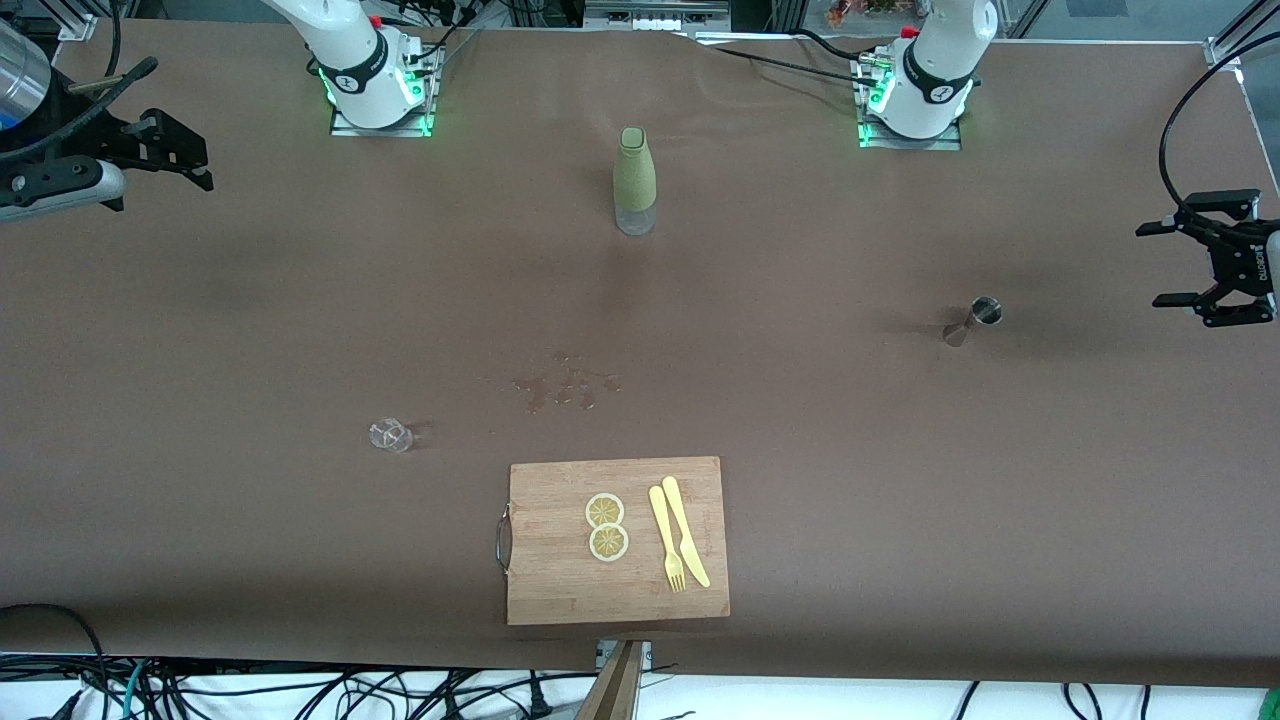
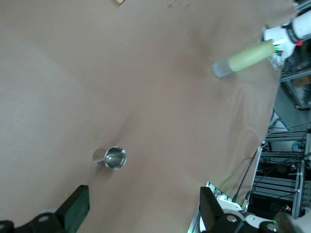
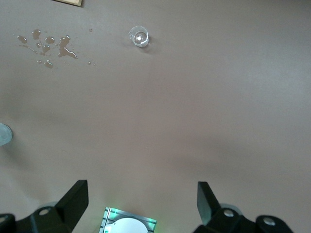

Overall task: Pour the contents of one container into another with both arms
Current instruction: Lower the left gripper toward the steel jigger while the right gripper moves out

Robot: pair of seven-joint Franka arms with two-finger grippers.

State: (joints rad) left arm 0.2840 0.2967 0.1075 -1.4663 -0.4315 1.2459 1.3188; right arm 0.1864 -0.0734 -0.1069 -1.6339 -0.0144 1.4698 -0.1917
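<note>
You have, from the right arm's end of the table onward: the right gripper [image 1: 185, 150], black, two fingers spread wide and holding nothing, up in the air over the brown table [image 1: 300, 300] at its edge, its arm white with dark grey joint bands and waiting. Next, a small clear glass [image 1: 390, 435], upright, standing alone on the table, nearer the front camera than the right arm's base [image 1: 380, 95]. Beside it toward the middle, a patch of spilled drops [image 1: 565, 388]. Just nearer the camera than the spill, a wooden board [image 1: 560, 585] with a metal handle; on it lie two lemon slices [image 1: 606, 526], touching one another, and a yellow fork [image 1: 665, 540] and knife [image 1: 685, 530] side by side. Farther from the camera, between the two bases, a bottle [image 1: 635, 180] stands upright: green sleeve and cap, clear bottom. Toward the left arm's end, a steel jigger [image 1: 975, 320] stands upright on the table, well apart from the bottle. Last, the left gripper [image 1: 1195, 265], black, fingers spread wide and empty, in the air over the table's edge, beside the jigger; its white arm is moving.
</note>
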